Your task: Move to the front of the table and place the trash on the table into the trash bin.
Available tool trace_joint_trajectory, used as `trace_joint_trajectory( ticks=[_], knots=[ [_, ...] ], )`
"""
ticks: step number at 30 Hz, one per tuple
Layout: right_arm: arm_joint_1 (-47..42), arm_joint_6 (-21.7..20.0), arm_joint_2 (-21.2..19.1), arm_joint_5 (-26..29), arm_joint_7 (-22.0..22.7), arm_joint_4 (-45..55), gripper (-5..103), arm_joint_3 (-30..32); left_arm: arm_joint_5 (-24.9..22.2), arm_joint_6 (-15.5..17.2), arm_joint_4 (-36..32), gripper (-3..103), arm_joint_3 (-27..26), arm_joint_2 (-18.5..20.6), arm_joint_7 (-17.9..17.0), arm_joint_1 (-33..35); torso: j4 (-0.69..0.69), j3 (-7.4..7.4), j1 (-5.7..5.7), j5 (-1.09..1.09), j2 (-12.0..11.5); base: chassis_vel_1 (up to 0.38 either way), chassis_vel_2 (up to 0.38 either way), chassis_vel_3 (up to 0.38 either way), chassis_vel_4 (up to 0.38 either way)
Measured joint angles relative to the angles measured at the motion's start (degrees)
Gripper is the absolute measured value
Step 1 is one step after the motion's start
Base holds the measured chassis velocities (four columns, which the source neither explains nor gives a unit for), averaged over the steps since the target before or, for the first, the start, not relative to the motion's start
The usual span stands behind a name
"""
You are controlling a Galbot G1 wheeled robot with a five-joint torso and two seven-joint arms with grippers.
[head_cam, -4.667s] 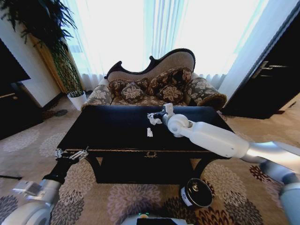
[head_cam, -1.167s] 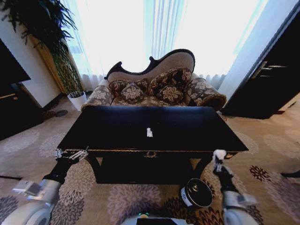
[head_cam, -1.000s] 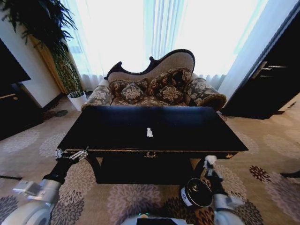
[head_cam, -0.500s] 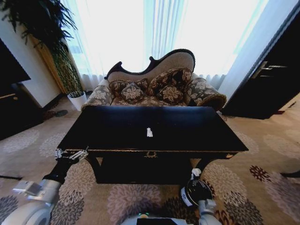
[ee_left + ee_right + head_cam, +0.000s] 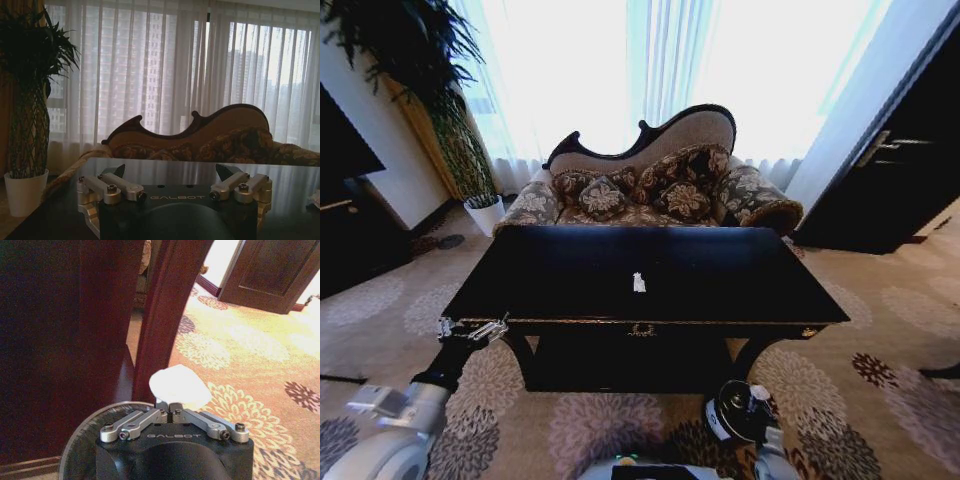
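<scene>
The black table (image 5: 570,300) stands in front of me with a tiny white scrap (image 5: 639,283) on its middle. On the carpet by the table's front right leg stands the black trash bin (image 5: 735,420). Right over the bin's opening, my right gripper (image 5: 758,400) is shut on a lumpy white tissue (image 5: 758,392). In the right wrist view the tissue (image 5: 179,385) is pinched at the fingertips of the right gripper (image 5: 169,407), above the bin's rim (image 5: 87,432). My left gripper (image 5: 475,328) waits open at the table's front left corner; in the left wrist view the left gripper (image 5: 172,172) holds nothing.
A patterned sofa (image 5: 650,185) stands behind the table, and a potted plant (image 5: 480,210) at the back left. The table's curved leg (image 5: 160,315) rises close beside the bin. Flowered carpet (image 5: 880,340) spreads to the right, with a dark wooden door (image 5: 910,170) beyond.
My right gripper has carried the tissue off the tabletop, down past the table's front right edge, to just above the bin. The left arm has stayed still.
</scene>
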Motion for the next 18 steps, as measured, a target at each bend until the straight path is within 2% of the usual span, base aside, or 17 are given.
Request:
trace_joint_trajectory(
  ticks=[2,6,7,10,11,14,17,18],
  knots=[
    [0.39,0.75,-0.23,0.20,-0.78,-1.17,-1,-0.03,0.00,0.00,0.00,100,0.00,0.00,0.00,0.00,0.00,0.00,0.00,0.00,0.00,0.000,0.000,0.000,0.000],
    [1.01,1.07,-0.53,2.18,-1.65,-2.81,4,-0.20,0.00,0.00,0.00,100,0.00,0.00,0.00,0.00,0.00,0.00,0.00,0.00,0.00,0.000,0.000,0.000,0.000],
    [1.38,1.07,-0.62,3.30,-1.78,-3.65,15,-0.25,0.00,0.00,0.00,100,0.00,0.00,0.00,0.00,0.00,0.00,0.00,-0.01,0.00,0.000,0.000,0.000,0.000],
    [1.55,1.07,-0.59,3.92,-2.06,-4.30,20,-0.26,0.00,0.00,0.00,100,0.00,0.00,0.00,0.00,0.01,0.00,0.00,-0.01,0.00,0.000,0.000,0.000,0.000],
    [1.51,1.08,-0.43,4.09,-2.20,-4.32,31,-0.25,0.00,0.00,0.00,100,0.00,0.00,0.00,0.00,0.00,0.00,0.00,-0.01,0.00,0.000,0.000,0.000,0.000],
    [1.38,1.08,-0.31,4.15,-2.22,-4.09,36,-0.23,0.00,0.00,0.00,100,0.00,0.00,0.00,0.00,0.00,0.00,0.00,0.00,0.00,0.000,0.000,0.000,0.000],
    [1.09,1.12,-0.25,4.05,-2.23,-3.63,53,-0.17,0.00,0.00,0.00,100,0.00,0.00,0.00,0.00,0.00,0.00,0.00,-0.01,0.00,0.000,0.000,0.000,0.000],
    [1.09,1.12,-0.25,4.05,-2.23,-3.63,53,-0.17,0.00,0.00,0.00,100,0.00,0.00,0.00,0.00,0.00,0.00,0.00,-0.01,0.00,0.000,0.000,0.000,0.000]
  ],
)
